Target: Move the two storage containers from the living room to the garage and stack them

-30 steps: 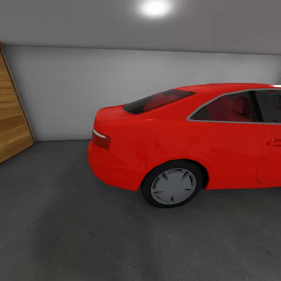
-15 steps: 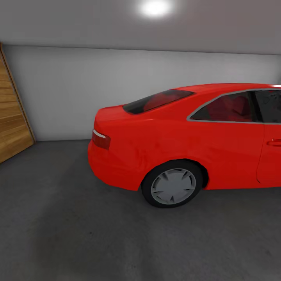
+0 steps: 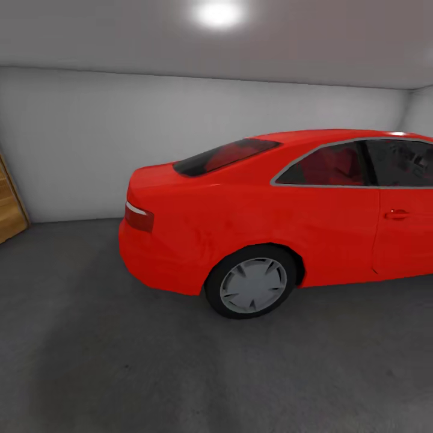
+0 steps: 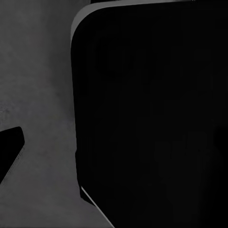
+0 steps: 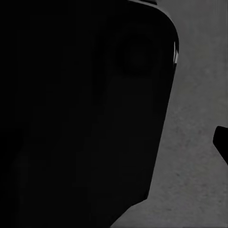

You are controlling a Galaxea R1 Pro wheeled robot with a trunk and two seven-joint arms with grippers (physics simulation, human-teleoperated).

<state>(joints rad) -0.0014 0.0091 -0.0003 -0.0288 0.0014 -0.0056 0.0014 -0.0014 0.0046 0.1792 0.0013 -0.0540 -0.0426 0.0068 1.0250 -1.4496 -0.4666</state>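
Only red car [image 3: 270, 216], grey floor [image 3: 120, 361].

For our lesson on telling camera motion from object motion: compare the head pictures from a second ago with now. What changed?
The whole picture slid left, so the camera turned right; nothing itself moved. The wooden door is nearly out of view, and more of the red car shows, including its door handle. Car and floor stayed put.
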